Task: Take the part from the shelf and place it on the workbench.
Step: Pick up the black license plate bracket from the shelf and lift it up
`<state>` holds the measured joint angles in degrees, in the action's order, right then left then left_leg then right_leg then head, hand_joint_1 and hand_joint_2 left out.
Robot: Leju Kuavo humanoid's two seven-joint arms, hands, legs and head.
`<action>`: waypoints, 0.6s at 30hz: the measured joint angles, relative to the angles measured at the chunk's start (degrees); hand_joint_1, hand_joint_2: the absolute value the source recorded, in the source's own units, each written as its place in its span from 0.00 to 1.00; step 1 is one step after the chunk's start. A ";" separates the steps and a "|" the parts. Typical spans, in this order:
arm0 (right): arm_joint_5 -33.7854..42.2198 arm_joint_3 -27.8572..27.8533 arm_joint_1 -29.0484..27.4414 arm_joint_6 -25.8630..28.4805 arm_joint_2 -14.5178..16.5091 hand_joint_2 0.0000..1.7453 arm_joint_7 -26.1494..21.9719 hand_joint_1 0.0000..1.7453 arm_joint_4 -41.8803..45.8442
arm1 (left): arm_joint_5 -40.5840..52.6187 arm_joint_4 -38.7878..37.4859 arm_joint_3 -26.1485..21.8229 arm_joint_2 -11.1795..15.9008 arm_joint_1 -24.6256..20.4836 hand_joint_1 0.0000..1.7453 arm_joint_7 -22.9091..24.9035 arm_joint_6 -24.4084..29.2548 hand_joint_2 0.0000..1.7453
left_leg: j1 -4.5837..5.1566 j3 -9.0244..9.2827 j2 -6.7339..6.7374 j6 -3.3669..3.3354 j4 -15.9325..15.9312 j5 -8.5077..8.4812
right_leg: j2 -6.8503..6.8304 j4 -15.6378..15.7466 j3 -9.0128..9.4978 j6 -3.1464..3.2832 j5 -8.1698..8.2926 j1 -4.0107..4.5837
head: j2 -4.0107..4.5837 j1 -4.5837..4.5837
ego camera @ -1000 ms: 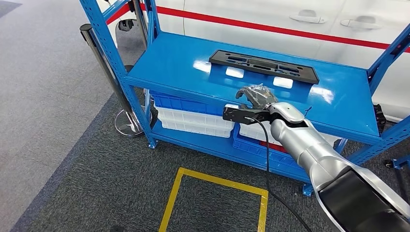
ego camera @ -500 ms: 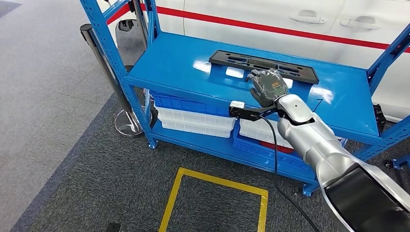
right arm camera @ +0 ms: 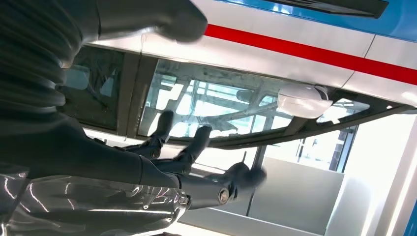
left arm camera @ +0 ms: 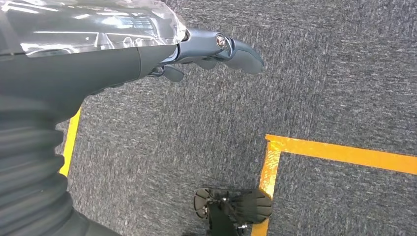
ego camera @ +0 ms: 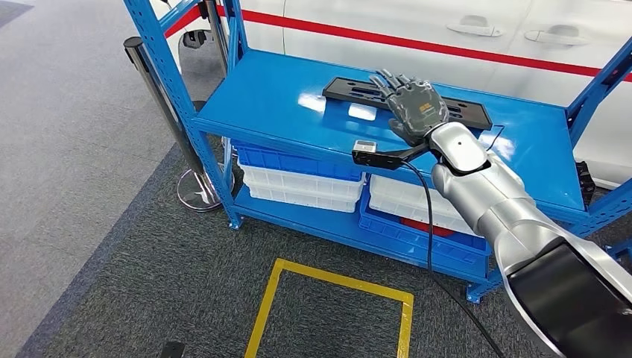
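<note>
Blue shelf [ego camera: 283,112] bears the black part [ego camera: 358,90] — right hand [ego camera: 414,107] hovers above it, fingers spread, grasping nothing.

No readable text, labels, brand names, numbers or signs anywhere in these views

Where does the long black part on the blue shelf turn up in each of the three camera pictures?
Head view: black part lies across the blue shelf, right hand over its middle.
Left wrist view: not in it.
Right wrist view: dark strip along one edge.
Shared landmark: white car's red stripe.
</note>
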<state>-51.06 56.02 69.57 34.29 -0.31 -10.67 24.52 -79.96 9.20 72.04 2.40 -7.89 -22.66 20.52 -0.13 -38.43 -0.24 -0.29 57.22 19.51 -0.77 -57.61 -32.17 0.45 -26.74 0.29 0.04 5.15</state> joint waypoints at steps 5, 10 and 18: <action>0.04 0.22 -0.05 -0.15 -0.03 1.00 0.00 0.00 -0.09 | -0.46 -0.01 0.03 0.02 0.07 0.00 -0.13 -0.44 0.00 | 0.00 0.00 0.01 0.00 0.00 0.00 | 0.00 0.00 -0.01 0.00 0.00 -0.01 | 0.00 0.01; 1.29 0.33 -0.23 -2.87 -0.07 1.00 -0.09 0.00 -0.19 | -0.25 -0.08 0.13 0.02 0.06 0.00 0.07 -0.35 0.00 | 0.00 0.00 0.00 0.00 0.00 0.00 | 0.01 0.00 -0.01 0.00 0.00 -0.02 | 0.00 -0.01; 4.33 0.34 -1.10 -13.53 -0.05 1.00 -0.79 0.00 -1.12 | -0.38 -0.10 0.70 0.04 0.17 0.00 1.18 1.83 0.25 | 0.00 0.00 0.00 0.00 0.00 0.00 | 0.01 0.00 -0.01 0.00 0.00 -0.01 | 0.00 -0.01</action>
<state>-46.73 56.36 68.48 20.77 -0.36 -11.46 23.40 -80.33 9.10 72.74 2.44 -7.72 -21.48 22.35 -0.13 -38.43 -0.24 -0.29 57.22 19.51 -0.77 -57.61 -32.17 0.45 -26.74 0.28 0.04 5.14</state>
